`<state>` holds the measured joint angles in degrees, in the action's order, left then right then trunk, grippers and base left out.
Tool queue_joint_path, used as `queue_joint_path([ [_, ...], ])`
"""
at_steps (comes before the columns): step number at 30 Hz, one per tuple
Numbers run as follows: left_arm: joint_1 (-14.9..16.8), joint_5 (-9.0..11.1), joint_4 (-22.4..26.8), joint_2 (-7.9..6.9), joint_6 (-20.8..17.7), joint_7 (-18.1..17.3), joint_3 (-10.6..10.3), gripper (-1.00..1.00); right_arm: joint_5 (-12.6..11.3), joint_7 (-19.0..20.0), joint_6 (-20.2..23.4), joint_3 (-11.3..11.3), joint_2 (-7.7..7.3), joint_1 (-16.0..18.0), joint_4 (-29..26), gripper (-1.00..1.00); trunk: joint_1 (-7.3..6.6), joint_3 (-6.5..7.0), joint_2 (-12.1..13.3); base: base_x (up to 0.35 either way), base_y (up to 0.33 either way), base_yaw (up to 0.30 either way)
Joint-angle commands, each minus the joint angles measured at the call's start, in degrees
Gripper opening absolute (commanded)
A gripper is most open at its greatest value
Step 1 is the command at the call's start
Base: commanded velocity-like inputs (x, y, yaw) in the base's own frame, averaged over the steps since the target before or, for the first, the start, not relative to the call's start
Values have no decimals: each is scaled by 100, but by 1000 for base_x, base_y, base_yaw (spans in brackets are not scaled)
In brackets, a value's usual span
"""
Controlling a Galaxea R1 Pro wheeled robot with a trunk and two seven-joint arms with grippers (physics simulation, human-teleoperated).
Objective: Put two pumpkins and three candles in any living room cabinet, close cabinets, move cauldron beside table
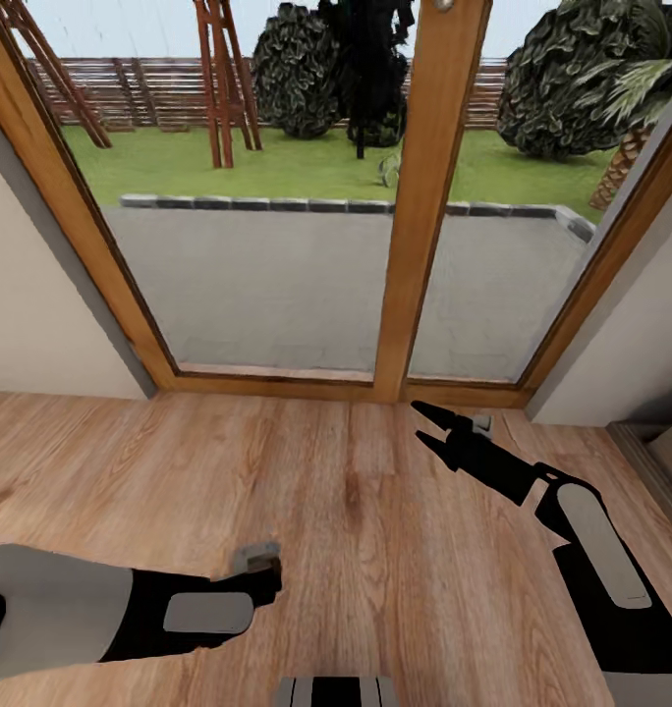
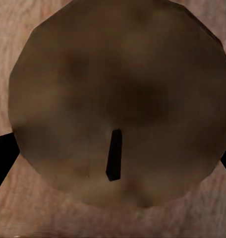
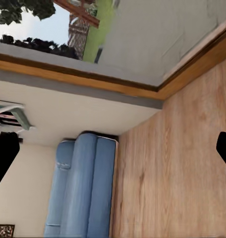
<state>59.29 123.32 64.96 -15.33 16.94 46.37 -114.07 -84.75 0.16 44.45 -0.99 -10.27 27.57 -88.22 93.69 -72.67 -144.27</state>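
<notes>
Our left gripper (image 2: 113, 148) jaws grip a tan candle (image 2: 118, 99) while our right gripper (image 1: 426, 424) hangs open over the wooden floor (image 1: 356, 511).

One candle (image 2: 118, 99), one sofa (image 3: 85, 188).

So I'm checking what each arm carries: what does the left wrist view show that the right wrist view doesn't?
Left wrist view: a beige-tan candle with a dark wick, close up between the left gripper's fingertips. Right wrist view: a blue sofa, a white wall, the wood-framed glass door and nothing between the fingers. Both: wooden floor.
</notes>
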Motion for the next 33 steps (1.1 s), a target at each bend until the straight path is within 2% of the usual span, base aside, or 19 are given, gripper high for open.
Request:
queue_joint_path([
  [1,10,-292,403,-145,73,169,257,-100,58,2,4,-14,12,3,-1,100,-3,18,0,-61,0,0],
  [3,11,-1027,1091,-483,91,555,732,-100,233,-2,-8,-25,35,3,-2,100,-9,62,3,-32,0,0],
  [4,12,-1171,1245,-559,91,673,838,-100,280,-3,-20,-27,39,3,-2,100,-11,84,4,-20,0,0],
  [5,12,-1383,1530,-686,90,918,1031,-100,367,-3,-65,-32,43,3,-2,100,-14,106,5,-13,0,0],
  [6,12,-1690,2147,-903,79,1577,1398,-100,664,-4,-379,-99,50,3,1,100,-16,128,7,-3,0,0],
  [10,11,-1755,2318,-973,82,1776,1484,-100,1007,-1,-701,-273,52,3,-3,100,-27,217,12,-1,0,0],
  [26,12,-1729,2328,-980,124,1787,1476,-100,1037,10,-718,-302,52,3,-34,100,-68,669,33,-301,0,-165],
  [30,11,-1724,2328,-987,127,1794,1476,-100,1039,10,-722,-372,52,3,-36,100,-78,771,39,-337,0,-107],
  [32,9,-1719,2328,-1019,130,1795,1473,-100,1040,10,-720,-391,52,3,-36,100,-83,818,41,-292,0,-29],
  [33,10,-1628,2331,-1075,132,1792,1469,-100,1040,10,-720,-404,52,3,-31,100,-86,840,43,-212,0,-8],
])
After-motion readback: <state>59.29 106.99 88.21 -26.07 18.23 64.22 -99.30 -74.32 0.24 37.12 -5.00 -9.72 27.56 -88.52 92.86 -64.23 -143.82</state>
